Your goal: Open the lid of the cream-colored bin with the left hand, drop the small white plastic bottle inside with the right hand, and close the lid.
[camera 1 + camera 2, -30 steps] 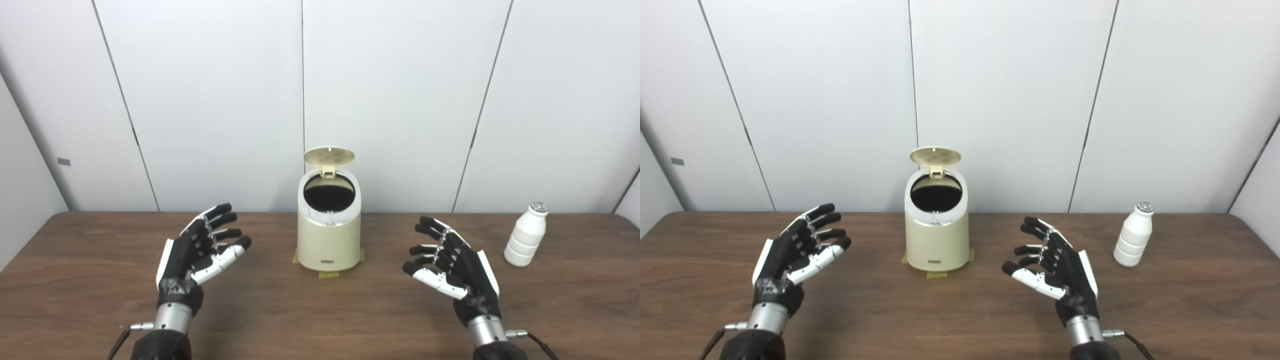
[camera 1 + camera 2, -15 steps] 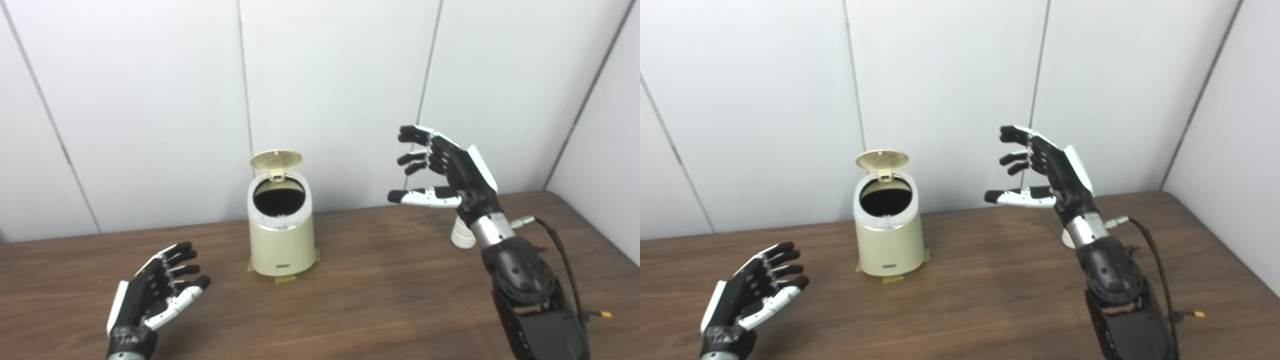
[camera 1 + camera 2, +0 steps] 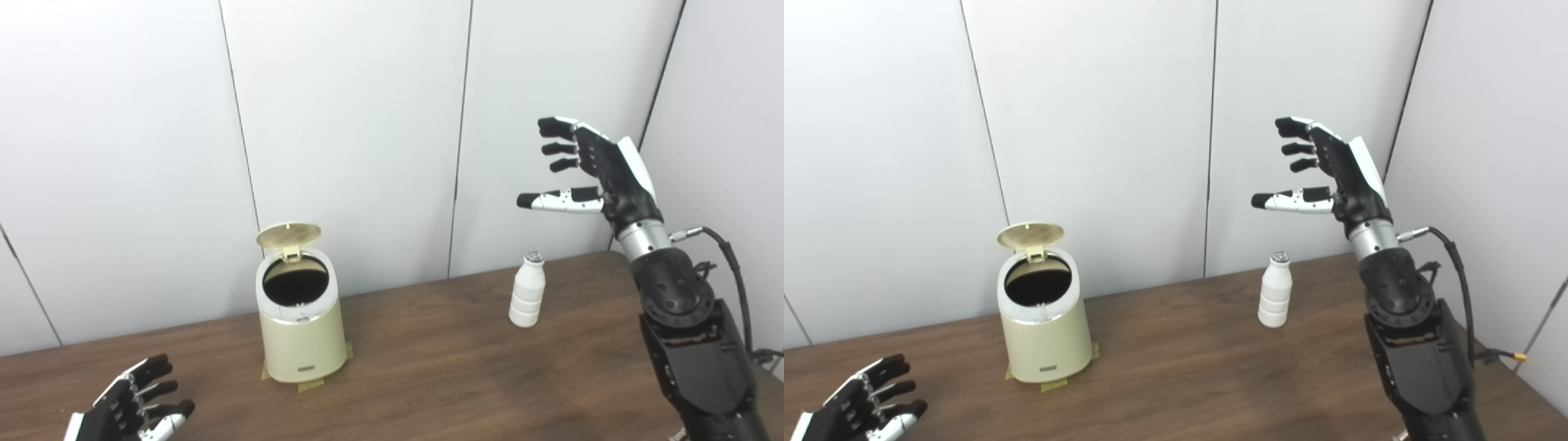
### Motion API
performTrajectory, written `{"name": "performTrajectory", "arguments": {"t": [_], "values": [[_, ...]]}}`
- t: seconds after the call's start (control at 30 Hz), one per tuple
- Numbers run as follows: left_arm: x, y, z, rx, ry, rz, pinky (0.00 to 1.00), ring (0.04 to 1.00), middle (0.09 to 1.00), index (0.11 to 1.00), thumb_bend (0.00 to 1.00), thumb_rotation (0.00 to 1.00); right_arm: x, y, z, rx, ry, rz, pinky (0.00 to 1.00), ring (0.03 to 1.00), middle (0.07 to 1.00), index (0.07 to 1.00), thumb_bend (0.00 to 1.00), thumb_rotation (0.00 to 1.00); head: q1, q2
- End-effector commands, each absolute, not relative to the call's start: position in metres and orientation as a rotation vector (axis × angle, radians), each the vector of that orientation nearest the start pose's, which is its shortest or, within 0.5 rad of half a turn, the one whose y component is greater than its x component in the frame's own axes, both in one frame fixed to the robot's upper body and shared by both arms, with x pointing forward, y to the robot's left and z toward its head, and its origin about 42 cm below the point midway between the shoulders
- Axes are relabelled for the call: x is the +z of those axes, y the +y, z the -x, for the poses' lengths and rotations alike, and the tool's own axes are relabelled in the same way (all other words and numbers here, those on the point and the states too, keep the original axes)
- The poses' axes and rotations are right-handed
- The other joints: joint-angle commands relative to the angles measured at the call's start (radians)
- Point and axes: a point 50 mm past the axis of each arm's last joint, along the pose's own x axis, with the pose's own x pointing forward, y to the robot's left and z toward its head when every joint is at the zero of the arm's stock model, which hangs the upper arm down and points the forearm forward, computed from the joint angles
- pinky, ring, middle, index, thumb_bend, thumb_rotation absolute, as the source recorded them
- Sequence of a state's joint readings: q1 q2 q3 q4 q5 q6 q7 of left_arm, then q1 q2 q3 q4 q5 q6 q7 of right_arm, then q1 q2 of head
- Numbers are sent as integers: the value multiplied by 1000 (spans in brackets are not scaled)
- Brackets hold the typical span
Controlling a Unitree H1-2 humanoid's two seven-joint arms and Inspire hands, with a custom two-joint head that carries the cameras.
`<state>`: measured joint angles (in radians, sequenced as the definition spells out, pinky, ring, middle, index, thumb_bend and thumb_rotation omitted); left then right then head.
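Hovering empty, fingers spread, right robot hand point(image 3: 597, 174) lines up above bottle point(image 3: 527, 290); bin point(image 3: 300, 327) lid point(image 3: 288, 234) up, left robot hand point(image 3: 125, 411) idle, unclenched.

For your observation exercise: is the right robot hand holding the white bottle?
No. The right robot hand is raised and open, while the white bottle stands alone on the table.

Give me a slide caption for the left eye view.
Right hand raised open above the upright bottle; bin lid up, left hand low and open.
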<state>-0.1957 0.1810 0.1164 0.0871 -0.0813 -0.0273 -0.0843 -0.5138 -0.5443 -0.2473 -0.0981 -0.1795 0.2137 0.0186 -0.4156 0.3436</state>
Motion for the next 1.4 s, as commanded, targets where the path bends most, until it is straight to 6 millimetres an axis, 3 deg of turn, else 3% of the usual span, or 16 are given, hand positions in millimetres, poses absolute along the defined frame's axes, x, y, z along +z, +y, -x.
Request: {"name": "performTrajectory", "arguments": {"t": [0.0, 0.13, 0.23, 0.5, 0.67, 0.87, 0.97, 1.23, 1.37], "values": [[170, 287, -360, -5, -239, -98, 593, 731, 792, 786, 623, 5, 384, -411, -382, -358, -485, 663, 652, 784, 832, 801, 844, 249, -3, -1], [170, 288, -361, -13, -252, -97, 588, 723, 792, 784, 621, 0, 372, -426, -382, -344, -385, 676, 669, 810, 873, 847, 888, 297, -9, -2], [171, 288, -361, -13, -256, -106, 559, 697, 779, 777, 620, 0, 359, -432, -378, -327, -304, 678, 748, 862, 925, 906, 900, 335, -12, 1], [173, 288, -360, -21, -256, -102, 558, 700, 783, 781, 606, 0, 318, -436, -374, -265, -171, 625, 823, 901, 976, 981, 930, 320, -17, 9], [176, 288, -359, -22, -249, -100, 569, 705, 786, 781, 617, 0, 297, -433, -371, -246, -119, 581, 855, 911, 959, 984, 918, 299, -16, 16], [180, 286, -358, -22, -245, -120, 563, 699, 782, 781, 596, 0, 273, -431, -371, -237, -65, 498, 780, 897, 978, 978, 773, 131, -17, 20], [182, 286, -357, -22, -245, -116, 558, 696, 779, 781, 604, 0, 263, -433, -373, -236, -55, 495, 786, 894, 970, 967, 764, 154, -18, 23], [186, 285, -355, -26, -243, -115, 576, 710, 788, 781, 572, 0, 242, -432, -381, -261, -22, 488, 815, 881, 943, 934, 750, 92, -21, 28], [186, 286, -354, -28, -245, -116, 583, 714, 790, 785, 570, 0, 236, -433, -385, -271, -10, 489, 806, 865, 923, 921, 769, 125, -20, 32]]}}
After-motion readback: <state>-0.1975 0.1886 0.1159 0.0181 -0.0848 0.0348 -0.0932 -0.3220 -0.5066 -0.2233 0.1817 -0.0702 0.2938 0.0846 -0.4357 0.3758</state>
